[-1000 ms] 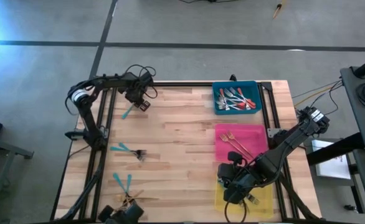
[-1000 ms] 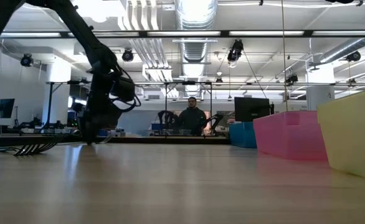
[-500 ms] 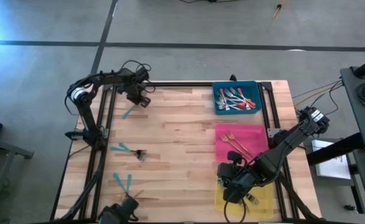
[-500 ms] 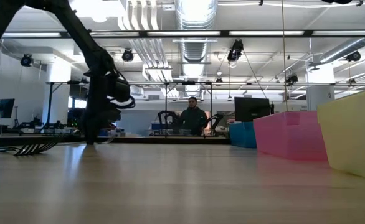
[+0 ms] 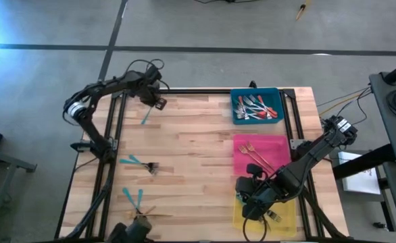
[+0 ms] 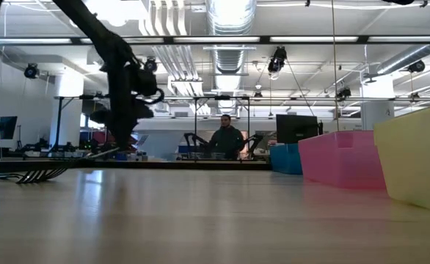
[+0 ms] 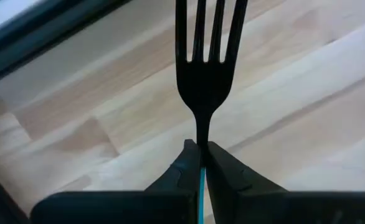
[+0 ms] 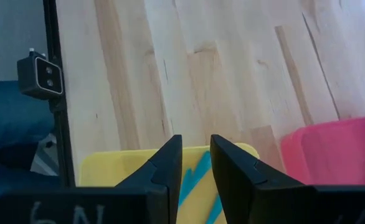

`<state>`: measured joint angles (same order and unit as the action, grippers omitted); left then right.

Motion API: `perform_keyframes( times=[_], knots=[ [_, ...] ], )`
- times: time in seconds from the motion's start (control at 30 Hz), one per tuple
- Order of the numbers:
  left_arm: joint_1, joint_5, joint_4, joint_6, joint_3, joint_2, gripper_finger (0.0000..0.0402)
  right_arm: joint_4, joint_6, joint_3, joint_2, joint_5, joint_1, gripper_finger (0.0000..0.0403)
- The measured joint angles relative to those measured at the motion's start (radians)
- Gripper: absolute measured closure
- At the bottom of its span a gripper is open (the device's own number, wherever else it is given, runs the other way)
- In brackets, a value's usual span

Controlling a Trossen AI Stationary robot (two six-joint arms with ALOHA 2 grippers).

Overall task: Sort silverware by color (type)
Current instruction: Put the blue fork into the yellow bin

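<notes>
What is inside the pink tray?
Gold forks lie in the pink tray. The right arm covers its near corner, so anything under there is hidden.

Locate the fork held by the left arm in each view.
High view: teal-handled fork hangs below the left gripper, near the table's far-left corner.
Low view: too thin to pick out under the dark arm.
Left wrist view: fork pokes out between the shut jaws.
Right wrist view: not in it.
Shared landmark: wooden table.

Both arms are dark, slim and jointed. Black cables loop off the left arm (image 5: pixel 110 86). The right arm (image 5: pixel 306 158) carries a white-marked block near its base.
</notes>
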<state>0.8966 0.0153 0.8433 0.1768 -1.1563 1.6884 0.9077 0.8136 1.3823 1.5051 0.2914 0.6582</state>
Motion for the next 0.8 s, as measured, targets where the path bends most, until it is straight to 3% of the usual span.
perform_keyframes(
  times=[0.2, 0.4, 0.6, 0.8],
  knots=[
    [-0.144, -0.084, -0.171, 0.060, 0.036, -0.149, 0.0401, 0.001, -0.006, 0.000, 0.000, 0.111, 0.000, 0.0324],
    [-0.406, -0.083, -0.467, 0.163, 0.113, -0.253, 0.0401, 0.001, -0.007, -0.001, 0.000, 0.409, 0.000, 0.0326],
    [-0.691, 0.093, -0.859, 0.210, 0.164, -0.267, 0.0401, -0.038, -0.051, -0.002, 0.001, 0.709, 0.000, 0.0312],
    [-0.837, 0.250, -1.029, 0.225, 0.160, -0.229, 0.0402, -0.150, -0.107, -0.002, -0.003, 0.726, -0.016, 0.0273]
  ],
)
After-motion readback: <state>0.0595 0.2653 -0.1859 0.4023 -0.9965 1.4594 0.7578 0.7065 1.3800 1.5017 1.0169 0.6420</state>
